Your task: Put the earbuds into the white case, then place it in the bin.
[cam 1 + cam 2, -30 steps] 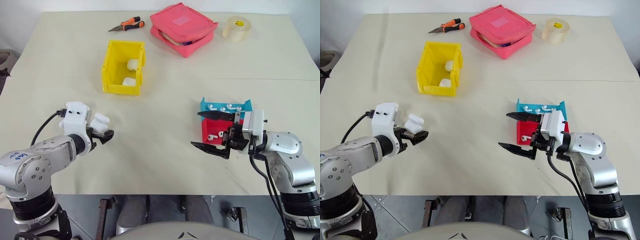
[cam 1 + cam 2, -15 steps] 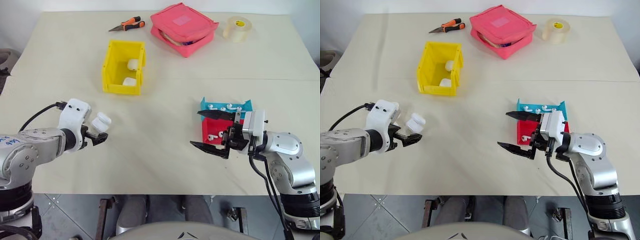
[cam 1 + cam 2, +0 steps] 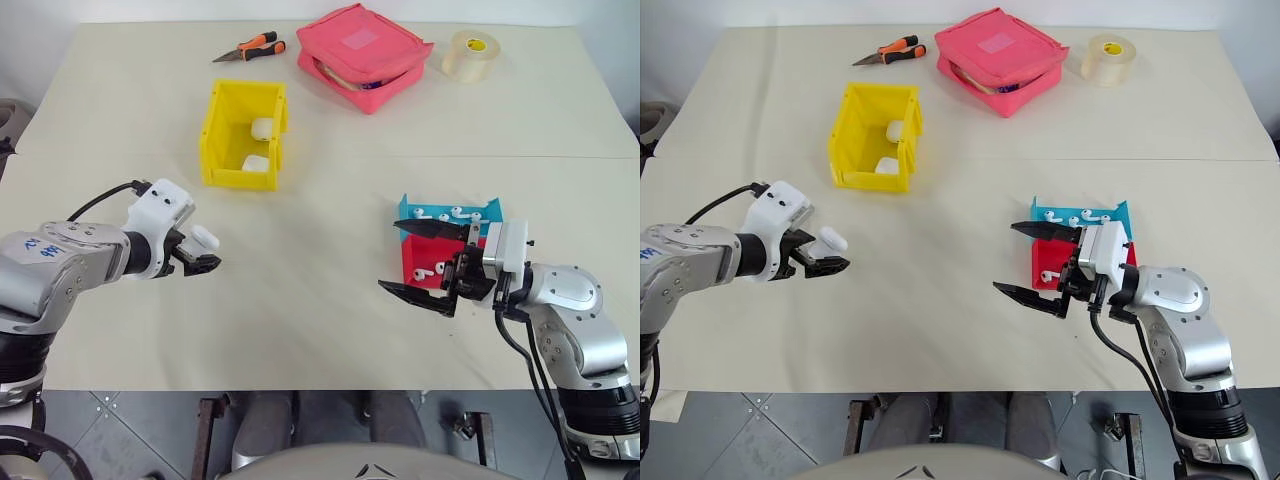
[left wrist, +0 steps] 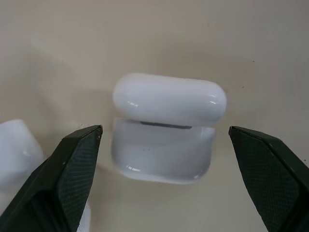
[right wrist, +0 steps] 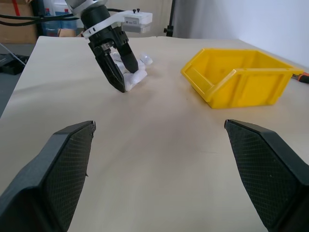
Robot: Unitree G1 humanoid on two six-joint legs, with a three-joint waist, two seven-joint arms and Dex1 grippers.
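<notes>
A white case [image 4: 166, 125] lies on the table with its lid slightly ajar, between the spread fingers of my left gripper [image 3: 200, 258], which is open and does not touch it. A second white piece [image 4: 14, 150] lies just beside it. The same case [image 5: 136, 77] also appears under the left gripper in the right wrist view. The yellow bin [image 3: 240, 178] stands farther back and holds two white cases. Earbuds [image 3: 445, 213] lie in a blue tray and more earbuds [image 3: 430, 271] in a red tray. My right gripper [image 3: 392, 258] hovers open over the red tray, its fingertips just past the left edge, holding nothing.
At the back of the table lie a pink zip pouch [image 3: 365, 55], a roll of clear tape [image 3: 472, 55] and orange-handled pliers [image 3: 252, 47]. Bare tabletop lies between the two grippers and in front of the bin.
My left arm has swung its elbow outward and the wrist has rolled, with the gripper edging forward over the case. The right arm has stayed still.
</notes>
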